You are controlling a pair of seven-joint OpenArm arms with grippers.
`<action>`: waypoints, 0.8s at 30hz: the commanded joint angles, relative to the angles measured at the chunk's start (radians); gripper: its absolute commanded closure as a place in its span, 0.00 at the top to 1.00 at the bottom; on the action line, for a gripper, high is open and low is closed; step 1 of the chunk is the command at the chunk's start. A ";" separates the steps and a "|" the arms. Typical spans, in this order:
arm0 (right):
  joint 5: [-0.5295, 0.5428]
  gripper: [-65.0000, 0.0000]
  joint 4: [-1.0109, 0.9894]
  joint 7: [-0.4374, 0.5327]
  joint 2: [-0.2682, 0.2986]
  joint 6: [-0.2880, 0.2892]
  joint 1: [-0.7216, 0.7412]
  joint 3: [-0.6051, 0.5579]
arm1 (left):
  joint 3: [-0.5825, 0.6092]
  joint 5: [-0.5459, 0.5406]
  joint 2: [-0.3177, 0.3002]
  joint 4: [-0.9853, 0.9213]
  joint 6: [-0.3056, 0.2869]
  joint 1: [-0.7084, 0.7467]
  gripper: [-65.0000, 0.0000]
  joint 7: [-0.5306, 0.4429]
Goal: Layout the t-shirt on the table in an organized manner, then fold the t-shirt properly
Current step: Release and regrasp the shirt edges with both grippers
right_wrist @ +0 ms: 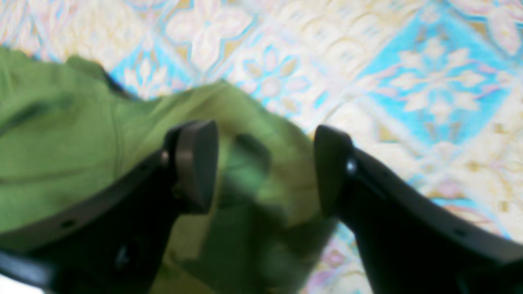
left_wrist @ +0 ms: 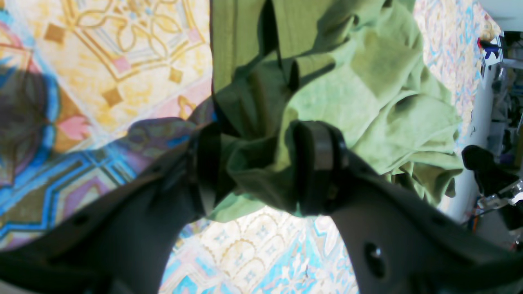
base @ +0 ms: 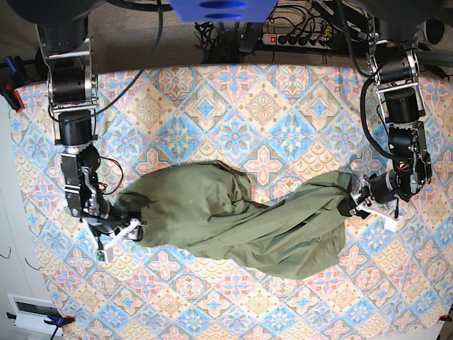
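The olive-green t-shirt [base: 226, 212] lies crumpled in a long band across the table [base: 262, 106]. My left gripper [base: 350, 204] is at the shirt's right end. In the left wrist view this gripper [left_wrist: 261, 171] has its jaws apart, with a loose bunch of t-shirt [left_wrist: 367, 81] filling the gap. My right gripper [base: 131, 227] sits at the shirt's left end. The right wrist view shows the right gripper [right_wrist: 265, 163] wide open over a blurred fold of t-shirt [right_wrist: 61, 155], and neither finger presses on the cloth.
The patterned tablecloth [right_wrist: 408, 81] spreads around the shirt on every side. A power strip [base: 297, 39] and cables lie beyond the table's back edge. A white box [base: 35, 312] sits off the front left corner. A red clamp [base: 10, 95] grips the left edge.
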 commanded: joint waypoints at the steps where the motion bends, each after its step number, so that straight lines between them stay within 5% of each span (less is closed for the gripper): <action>1: 0.008 0.56 -0.007 0.043 0.011 0.005 0.053 -0.014 | -0.004 -0.021 -0.020 0.018 -0.008 -0.028 0.45 -0.011; 8: 0.006 0.56 -0.163 0.127 0.011 0.005 0.059 -0.098 | -0.004 -0.021 -0.022 0.063 -0.010 -0.008 0.45 -0.008; 11: 0.006 0.55 -0.163 0.127 0.011 0.086 0.059 -0.124 | -0.004 -0.019 -0.023 0.247 -0.008 0.063 0.46 -0.015; 15: 0.006 0.30 -0.163 0.129 0.011 0.243 0.059 -0.126 | -0.035 -0.015 -0.023 0.405 -0.002 0.119 0.46 -0.011; 19: 0.006 0.00 -0.147 0.130 0.011 0.284 0.054 -0.126 | -0.070 -0.016 -0.023 0.445 -0.002 0.161 0.46 -0.009; 24: 0.008 0.00 -0.091 0.130 0.011 0.284 0.011 -0.126 | -0.067 -0.018 -0.014 0.451 -0.002 0.205 0.46 -0.008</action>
